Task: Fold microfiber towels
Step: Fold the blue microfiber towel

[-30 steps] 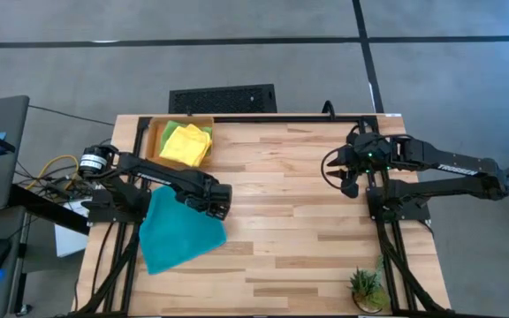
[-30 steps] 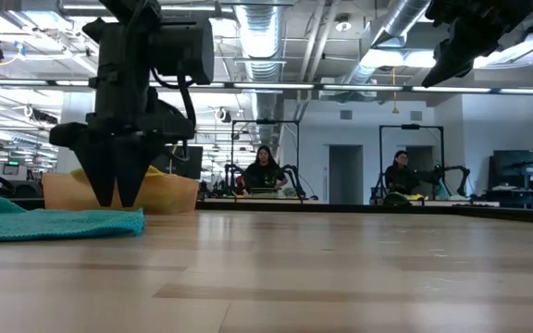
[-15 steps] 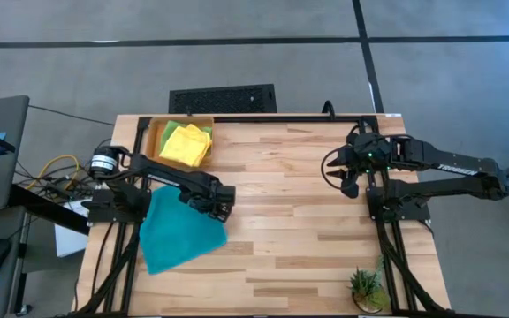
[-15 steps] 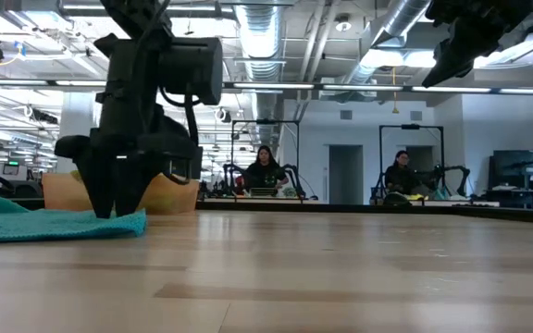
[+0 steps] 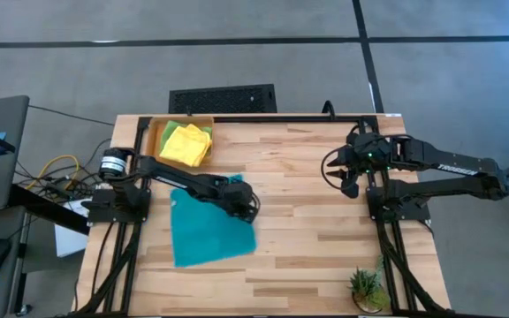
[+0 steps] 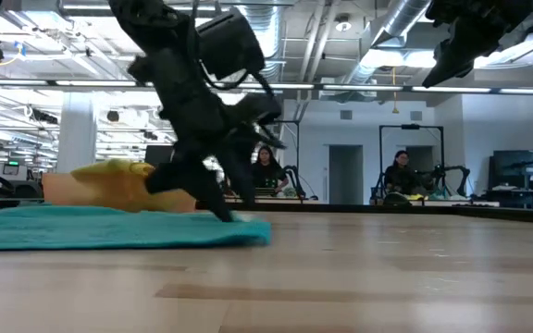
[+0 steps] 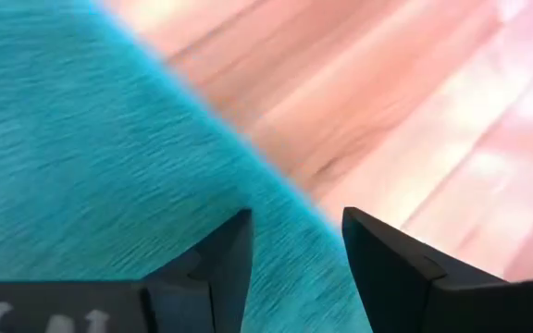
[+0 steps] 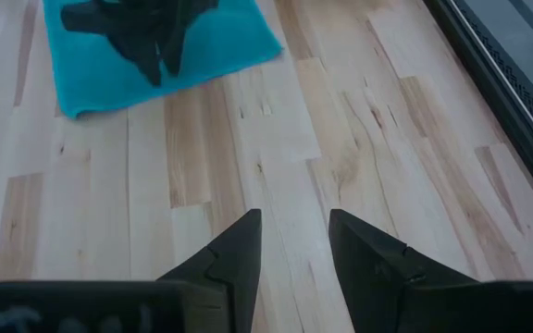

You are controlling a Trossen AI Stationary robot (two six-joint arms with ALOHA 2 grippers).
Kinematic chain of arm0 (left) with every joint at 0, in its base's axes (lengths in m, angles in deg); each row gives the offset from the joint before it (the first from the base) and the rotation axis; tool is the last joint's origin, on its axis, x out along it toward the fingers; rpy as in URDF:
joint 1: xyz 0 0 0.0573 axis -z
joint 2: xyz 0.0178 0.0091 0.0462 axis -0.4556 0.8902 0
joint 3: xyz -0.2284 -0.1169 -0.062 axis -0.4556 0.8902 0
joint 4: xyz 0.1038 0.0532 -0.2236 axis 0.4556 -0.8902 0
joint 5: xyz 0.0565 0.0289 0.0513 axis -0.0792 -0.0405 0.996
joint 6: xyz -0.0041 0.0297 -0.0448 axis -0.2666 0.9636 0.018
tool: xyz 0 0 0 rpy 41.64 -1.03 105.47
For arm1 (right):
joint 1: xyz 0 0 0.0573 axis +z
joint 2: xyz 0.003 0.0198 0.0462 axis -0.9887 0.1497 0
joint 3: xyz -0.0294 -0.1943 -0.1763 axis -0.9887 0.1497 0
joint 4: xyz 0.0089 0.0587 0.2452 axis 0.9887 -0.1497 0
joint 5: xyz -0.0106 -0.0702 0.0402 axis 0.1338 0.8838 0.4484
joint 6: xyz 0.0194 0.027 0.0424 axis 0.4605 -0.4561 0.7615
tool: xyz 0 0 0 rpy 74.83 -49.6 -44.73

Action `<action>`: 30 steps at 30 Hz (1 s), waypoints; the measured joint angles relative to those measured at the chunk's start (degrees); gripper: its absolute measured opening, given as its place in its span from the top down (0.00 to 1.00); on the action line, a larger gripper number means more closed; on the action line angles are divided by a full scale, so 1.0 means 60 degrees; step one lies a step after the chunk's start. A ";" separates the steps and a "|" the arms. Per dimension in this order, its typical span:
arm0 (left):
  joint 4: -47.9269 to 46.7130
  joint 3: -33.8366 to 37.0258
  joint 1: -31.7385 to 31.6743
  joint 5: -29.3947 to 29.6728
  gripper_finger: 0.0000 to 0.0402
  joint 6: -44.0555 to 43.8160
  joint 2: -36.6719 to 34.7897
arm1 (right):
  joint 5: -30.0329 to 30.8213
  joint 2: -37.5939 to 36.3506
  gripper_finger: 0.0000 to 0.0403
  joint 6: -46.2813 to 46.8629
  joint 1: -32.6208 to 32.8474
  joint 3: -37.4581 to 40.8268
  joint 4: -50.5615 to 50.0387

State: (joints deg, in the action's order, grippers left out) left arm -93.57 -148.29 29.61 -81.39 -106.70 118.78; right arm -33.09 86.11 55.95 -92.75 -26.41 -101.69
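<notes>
The teal towel (image 5: 208,231) is being spread flat by the left gripper (image 5: 245,204), jaws parted, nothing gripped; an edge likely needs pinching next; the right gripper (image 5: 343,173) is waiting, parted, empty.

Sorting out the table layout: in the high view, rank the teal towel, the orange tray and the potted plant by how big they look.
1. teal towel, spread flat, clearly largest.
2. orange tray, holding yellow and green towels.
3. potted plant, smallest.
</notes>
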 joint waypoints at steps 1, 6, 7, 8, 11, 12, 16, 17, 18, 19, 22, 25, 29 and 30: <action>0.0401 0.0000 -0.0005 -0.0157 0.60 0.0058 0.0177 | 0.0000 0.0000 0.62 0.0000 0.0000 0.0000 0.0000; 0.1916 -0.0001 -0.0034 -0.0884 0.60 0.0411 0.0548 | 0.0000 0.0000 0.62 0.0000 0.0000 0.0000 0.0012; 0.2019 -0.0051 -0.0034 -0.0815 0.60 0.0552 0.0516 | -0.0002 0.0000 0.62 -0.0001 0.0000 0.0000 0.0016; 0.1914 -0.0120 -0.0023 -0.0682 0.60 0.0728 0.0372 | 0.0000 0.0000 0.62 -0.0004 0.0000 0.0000 0.0022; 0.1438 -0.0518 -0.0028 -0.0359 0.60 0.1554 -0.0197 | 0.0000 0.0000 0.62 0.0000 0.0003 0.0000 0.0032; 0.0995 -0.0654 -0.0030 -0.0232 0.60 0.1846 -0.0441 | -0.0004 0.0001 0.62 -0.0001 0.0010 0.0000 0.0042; -0.1180 -0.1282 0.0026 0.0638 0.60 0.2863 -0.1477 | 0.0007 0.0000 0.62 -0.0049 0.0130 0.0000 0.0299; -0.1920 -0.1440 0.0081 0.0858 0.60 0.3010 -0.1784 | 0.0000 0.0000 0.62 -0.0073 0.0197 0.0000 0.0464; -0.2491 -0.1607 0.0157 0.1048 0.60 0.3141 -0.2083 | 0.0012 0.0026 0.62 -0.0079 0.0282 0.0000 0.0604; -0.3070 -0.1720 0.0276 0.1276 0.60 0.3204 -0.2354 | 0.0009 0.0092 0.62 -0.0084 0.0384 0.0000 0.0741; -0.4849 -0.1814 0.0769 0.1829 0.60 0.2912 -0.3069 | 0.0012 0.0456 0.62 -0.0091 0.0817 0.0000 0.1187; -0.5984 -0.1821 0.1470 0.1983 0.60 0.1960 -0.3639 | 0.0004 0.0975 0.62 -0.0269 0.1321 0.0000 0.1711; -0.6808 -0.1773 0.2638 0.2068 0.60 0.0629 -0.3934 | -0.0024 0.1959 0.62 -0.0519 0.2018 -0.0012 0.2666; -0.6949 -0.1770 0.2932 0.2065 0.60 0.0328 -0.3939 | -0.0040 0.2208 0.62 -0.0571 0.2192 -0.0081 0.2813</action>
State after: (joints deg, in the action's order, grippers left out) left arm -135.27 -158.92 47.21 -69.00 -104.74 95.14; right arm -33.33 99.36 52.52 -79.59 -26.90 -84.82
